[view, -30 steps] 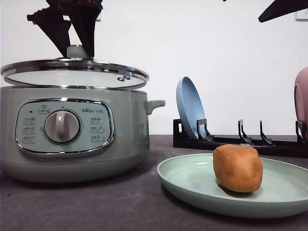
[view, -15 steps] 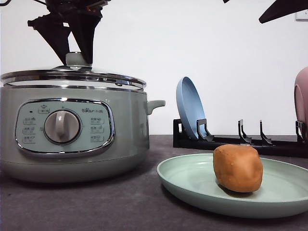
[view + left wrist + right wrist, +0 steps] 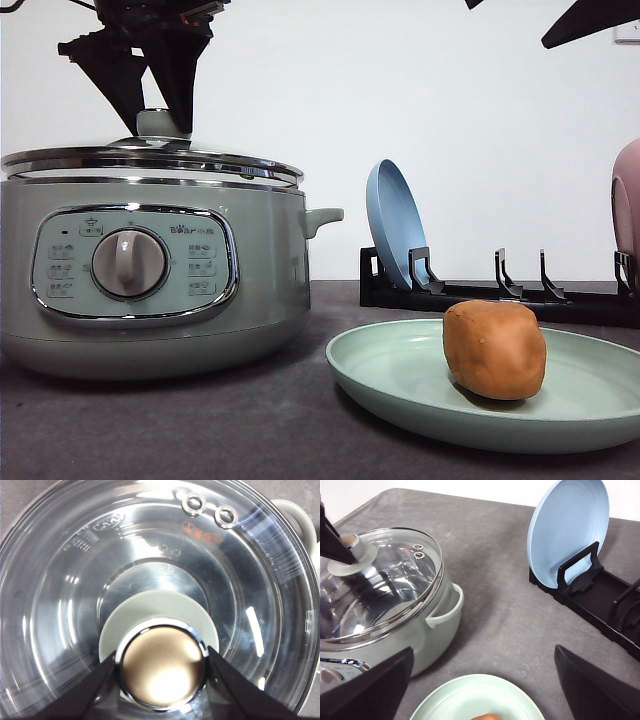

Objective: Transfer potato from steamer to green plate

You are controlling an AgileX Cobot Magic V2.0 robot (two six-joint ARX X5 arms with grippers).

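The potato [image 3: 495, 350] sits on the green plate [image 3: 400, 375], right of the plate's middle, resting on its shallow floor; the plate lies on the grey counter [image 3: 200, 430] at about four o'clock from the steamer [image 3: 150, 280], close to it but not touching. The steamer's glass lid [image 3: 150, 160] is held slightly tilted just above the chrome rim, not quite closed. The left hand [image 3: 150, 95] comes down from above onto the lid's knob [image 3: 162, 665] — in the left wrist view its two dark fingers [image 3: 95, 685] stand at nine and three o'clock of the shiny knob top, touching or all but touching its sides, so the hand is narrowed around the knob. The right hand [image 3: 480, 690] hangs high above the plate, its fingers spread wide apart with nothing between them; a sliver of the potato shows at the lower edge of the right wrist view. Behind the plate, at roughly twelve o'clock, a black dish rack [image 3: 500, 290] holds a blue plate [image 3: 395, 225] upright in its leftmost slot, and a pink plate [image 3: 627, 200] stands at the rack's far right end.
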